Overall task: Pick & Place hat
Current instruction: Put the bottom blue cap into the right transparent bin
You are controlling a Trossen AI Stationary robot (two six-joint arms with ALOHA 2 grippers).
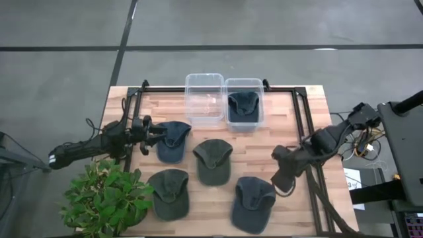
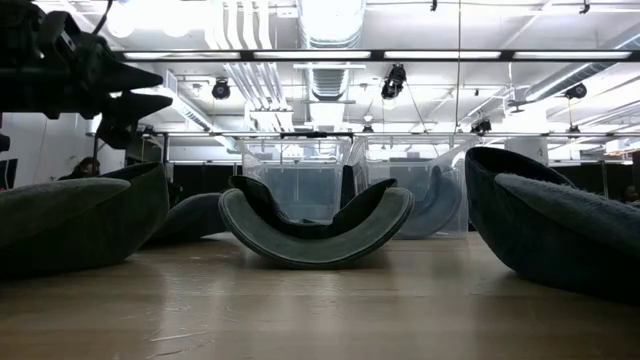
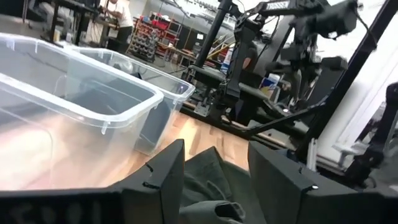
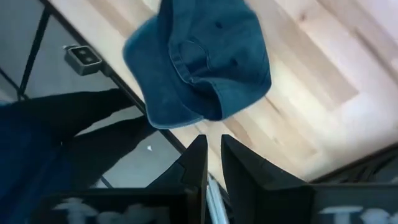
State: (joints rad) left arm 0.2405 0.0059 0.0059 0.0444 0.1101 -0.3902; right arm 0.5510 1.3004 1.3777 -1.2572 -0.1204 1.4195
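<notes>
Four caps lie on the wooden table. A blue one sits at the far left, an olive one in the middle, another olive one near left and a blue one near right. A fifth dark cap lies in the right clear bin. My left gripper is open and hovers over the left rim of the far-left blue cap, raised above the table in the low view. My right gripper is shut above the table's right edge, beside the near-right blue cap.
An empty clear bin stands left of the filled one at the far edge. A black frame runs along the table's sides. A potted plant sits at the near left corner. Bare wood shows between the caps.
</notes>
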